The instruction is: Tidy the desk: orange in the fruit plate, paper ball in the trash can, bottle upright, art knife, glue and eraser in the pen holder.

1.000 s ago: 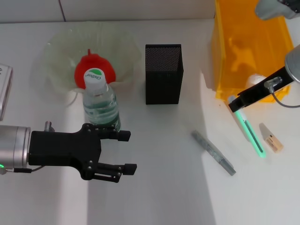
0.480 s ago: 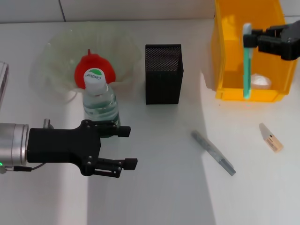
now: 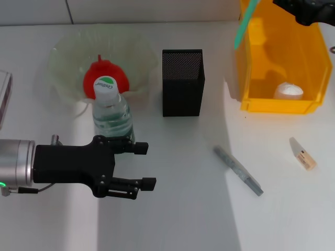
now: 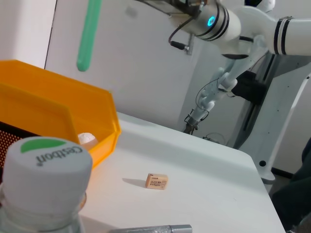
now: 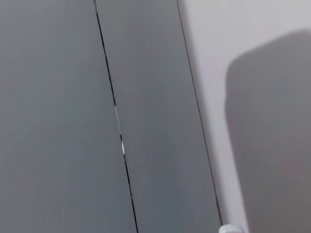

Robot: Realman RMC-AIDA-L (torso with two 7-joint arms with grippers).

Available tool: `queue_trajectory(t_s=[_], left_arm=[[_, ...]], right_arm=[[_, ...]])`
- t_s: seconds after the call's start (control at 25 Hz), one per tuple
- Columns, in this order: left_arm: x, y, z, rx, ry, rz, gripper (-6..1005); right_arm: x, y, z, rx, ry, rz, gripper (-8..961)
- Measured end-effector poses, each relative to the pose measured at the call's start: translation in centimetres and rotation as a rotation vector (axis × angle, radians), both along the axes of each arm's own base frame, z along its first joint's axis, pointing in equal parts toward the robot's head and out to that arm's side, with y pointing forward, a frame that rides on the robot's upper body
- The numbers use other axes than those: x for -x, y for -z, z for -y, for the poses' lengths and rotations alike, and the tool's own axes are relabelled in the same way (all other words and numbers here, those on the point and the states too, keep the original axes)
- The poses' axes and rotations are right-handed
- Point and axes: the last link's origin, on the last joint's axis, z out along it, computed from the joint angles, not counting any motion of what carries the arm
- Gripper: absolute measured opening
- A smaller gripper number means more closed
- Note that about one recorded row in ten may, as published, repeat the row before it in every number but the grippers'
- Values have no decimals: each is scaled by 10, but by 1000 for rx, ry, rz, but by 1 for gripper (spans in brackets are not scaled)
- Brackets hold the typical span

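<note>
In the head view, the black left gripper [image 3: 142,166] sits at lower left, its two fingers spread apart and holding nothing, just in front of the upright clear plastic bottle with a white-and-green cap [image 3: 111,111]. Behind the bottle, the red-orange round fruit [image 3: 106,77] lies in the translucent ruffled fruit plate [image 3: 65,60]. The black mesh square pen holder [image 3: 182,82] stands at centre. At the top right edge, the black right gripper [image 3: 306,9] carries a slim green art knife [image 3: 245,23] that hangs tilted above the yellow plastic bin [image 3: 264,57], which contains a white crumpled paper ball [image 3: 288,90]. A grey glue stick [image 3: 238,170] and a small beige eraser [image 3: 303,153] lie on the white table [image 3: 183,209].

In the left wrist view, the bottle cap [image 4: 47,161] fills the lower left; the eraser [image 4: 157,181] lies at centre.

The right wrist view shows only grey wall panels [image 5: 73,121].
</note>
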Motion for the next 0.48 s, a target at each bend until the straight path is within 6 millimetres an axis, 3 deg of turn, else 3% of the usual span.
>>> queue_trajectory(t_s=[0.36, 0.48], left_arm=[[0, 0, -1, -3, 0, -3, 835], [0, 0, 0, -4, 1, -2, 835]], right_arm=[[10, 61, -28, -41, 0, 1, 240], [13, 71, -35, -30, 29, 14, 249]])
